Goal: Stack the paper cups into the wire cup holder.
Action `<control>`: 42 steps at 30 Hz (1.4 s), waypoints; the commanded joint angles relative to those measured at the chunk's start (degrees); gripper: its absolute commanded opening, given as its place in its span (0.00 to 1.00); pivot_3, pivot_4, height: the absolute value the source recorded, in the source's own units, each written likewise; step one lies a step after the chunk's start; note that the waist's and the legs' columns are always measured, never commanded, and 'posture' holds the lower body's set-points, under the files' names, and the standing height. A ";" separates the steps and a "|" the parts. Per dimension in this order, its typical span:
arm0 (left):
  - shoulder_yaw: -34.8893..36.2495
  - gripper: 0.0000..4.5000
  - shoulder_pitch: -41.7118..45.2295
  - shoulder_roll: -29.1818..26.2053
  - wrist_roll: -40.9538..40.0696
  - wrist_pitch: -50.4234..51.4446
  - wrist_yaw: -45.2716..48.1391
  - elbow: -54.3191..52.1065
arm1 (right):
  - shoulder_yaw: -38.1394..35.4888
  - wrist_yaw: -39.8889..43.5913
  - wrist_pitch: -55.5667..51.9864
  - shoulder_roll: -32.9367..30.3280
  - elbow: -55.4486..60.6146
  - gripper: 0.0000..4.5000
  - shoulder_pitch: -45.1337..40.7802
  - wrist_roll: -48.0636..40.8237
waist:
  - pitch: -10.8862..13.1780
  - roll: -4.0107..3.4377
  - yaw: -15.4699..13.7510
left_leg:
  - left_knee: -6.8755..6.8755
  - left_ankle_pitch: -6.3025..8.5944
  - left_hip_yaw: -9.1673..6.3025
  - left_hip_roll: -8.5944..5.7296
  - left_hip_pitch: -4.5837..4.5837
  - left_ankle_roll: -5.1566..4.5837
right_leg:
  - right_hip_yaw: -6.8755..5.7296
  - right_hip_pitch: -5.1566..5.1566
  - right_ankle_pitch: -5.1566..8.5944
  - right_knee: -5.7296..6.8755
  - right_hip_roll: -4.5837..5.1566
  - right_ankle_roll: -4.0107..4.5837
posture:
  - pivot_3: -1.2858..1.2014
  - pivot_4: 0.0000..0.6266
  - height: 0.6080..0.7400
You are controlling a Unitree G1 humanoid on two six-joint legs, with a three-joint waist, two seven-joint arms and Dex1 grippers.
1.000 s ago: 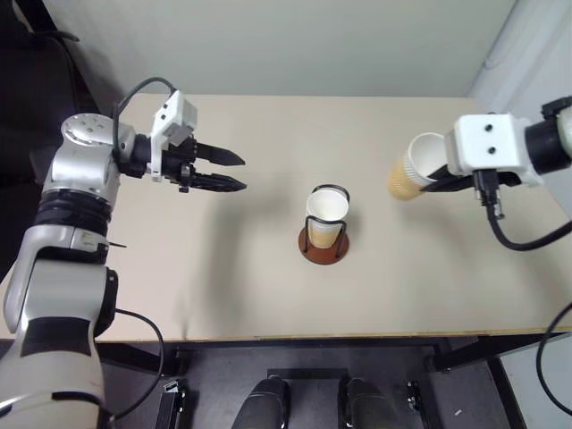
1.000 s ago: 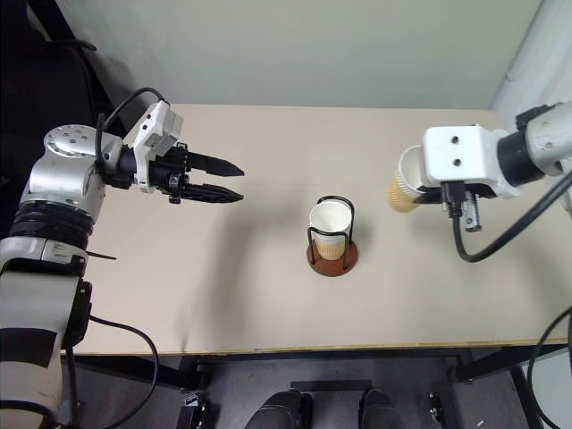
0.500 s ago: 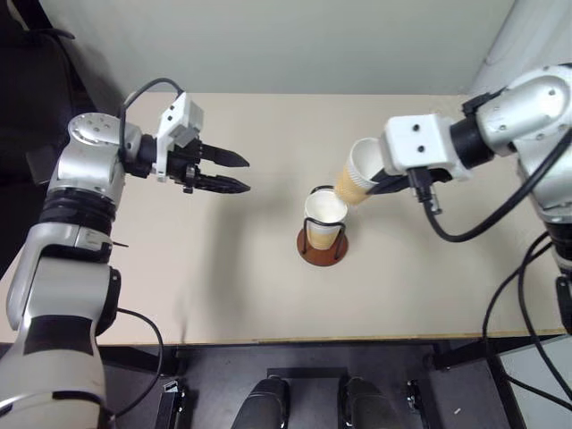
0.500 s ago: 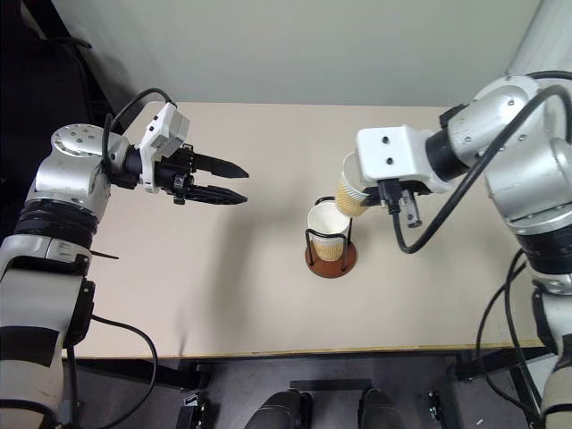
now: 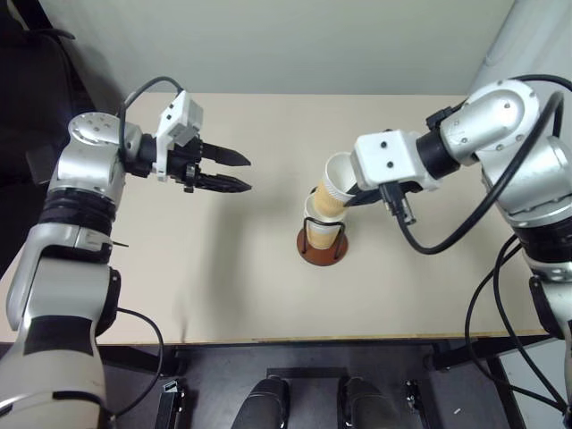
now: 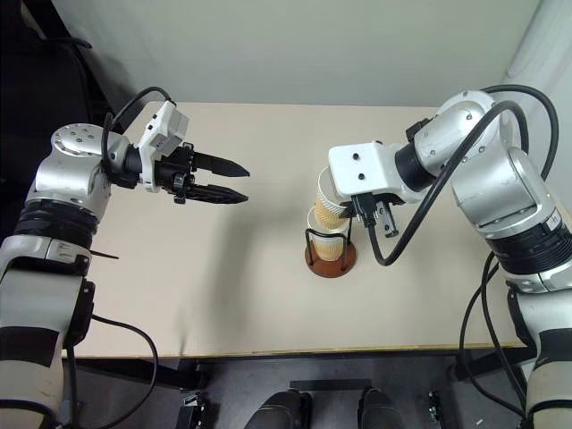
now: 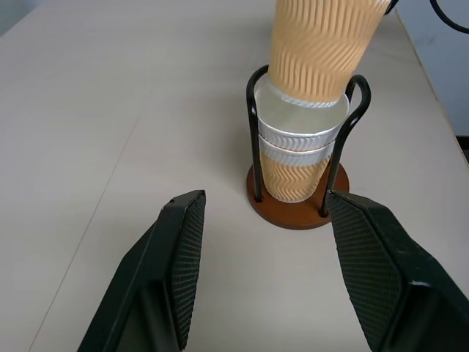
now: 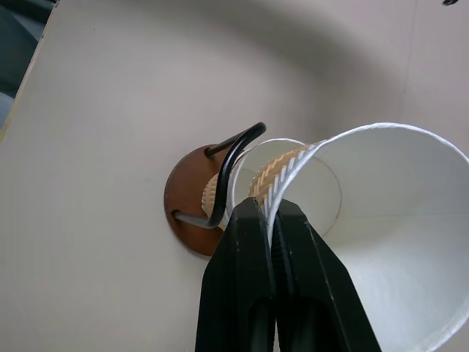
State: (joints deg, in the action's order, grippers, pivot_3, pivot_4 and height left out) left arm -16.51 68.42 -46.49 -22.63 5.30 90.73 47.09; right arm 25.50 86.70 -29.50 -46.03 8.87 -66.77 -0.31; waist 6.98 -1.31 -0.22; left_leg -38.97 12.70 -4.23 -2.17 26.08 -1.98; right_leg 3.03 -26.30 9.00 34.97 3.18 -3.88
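Observation:
The wire cup holder [image 5: 320,256] stands mid-table on its reddish-brown disc, with two paper cups [image 7: 300,147] nested inside its black loops. My right gripper [image 8: 267,213] is shut on the rim wall of a third paper cup [image 5: 332,183]. That cup hangs tilted over the holder, its narrow end at the mouth of the top nested cup. My left gripper [image 5: 245,173] hovers open and holding nothing above the table, left of the holder and well apart from it, pointing toward it.
The beige table [image 5: 223,277] has bare surface all around the holder. A wall runs behind its far edge. A black cable [image 5: 429,239] loops down from my right wrist over the table to the right of the holder.
My right arm has carried its cup leftward and down, from over the right side of the table to the holder's top. The left arm has stayed put.

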 commanded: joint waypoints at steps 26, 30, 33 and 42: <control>2.47 0.62 -0.76 -1.21 -1.61 4.58 1.77 -4.82 | -10.12 -7.45 -12.82 8.47 -0.56 0.74 -2.33 -4.55 | 0.00 0.00 0.09 | 0.02 -0.09 -0.01 0.04 0.03 0.14 | 0.00 -0.07 -0.05 0.04 -0.05 0.06 | 0.52 0.24 1.00; 5.88 0.62 -0.50 -0.80 -0.46 8.64 1.24 -3.19 | -17.78 -11.39 -22.76 4.89 5.43 0.74 1.03 -9.44 | -0.02 0.07 -0.30 | 0.01 -0.09 -0.09 -0.01 0.08 0.14 | -0.01 0.00 0.00 -0.02 0.03 0.16 | 0.52 0.24 1.00; 7.90 0.62 -0.61 -0.98 0.29 12.24 -0.57 -2.66 | -23.17 -13.50 -27.18 -0.47 10.83 0.74 7.10 -12.03 | -0.03 0.16 -0.43 | 0.02 -0.08 -0.08 -0.03 0.03 0.16 | -0.03 0.09 0.08 -0.04 0.01 0.27 | 0.52 0.24 1.00; 11.44 0.62 -3.34 -4.38 4.25 14.96 -3.19 -5.22 | -30.98 -18.96 -24.33 -9.20 13.84 0.74 22.70 -15.89 | 0.00 0.18 0.10 | 0.10 -0.13 0.06 0.09 -0.11 0.34 | 0.15 0.00 0.05 0.05 -0.07 -0.02 | 0.52 0.24 1.00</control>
State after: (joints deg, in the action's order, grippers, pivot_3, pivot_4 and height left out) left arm -7.13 64.96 -50.12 -18.40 19.85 87.94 44.40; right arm -4.22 69.06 -55.95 -54.76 20.99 -44.42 -15.40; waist 6.98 -1.14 -0.12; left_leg -38.85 12.56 -4.15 -2.06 25.93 -1.63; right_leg 3.16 -26.27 9.05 35.01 3.04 -3.90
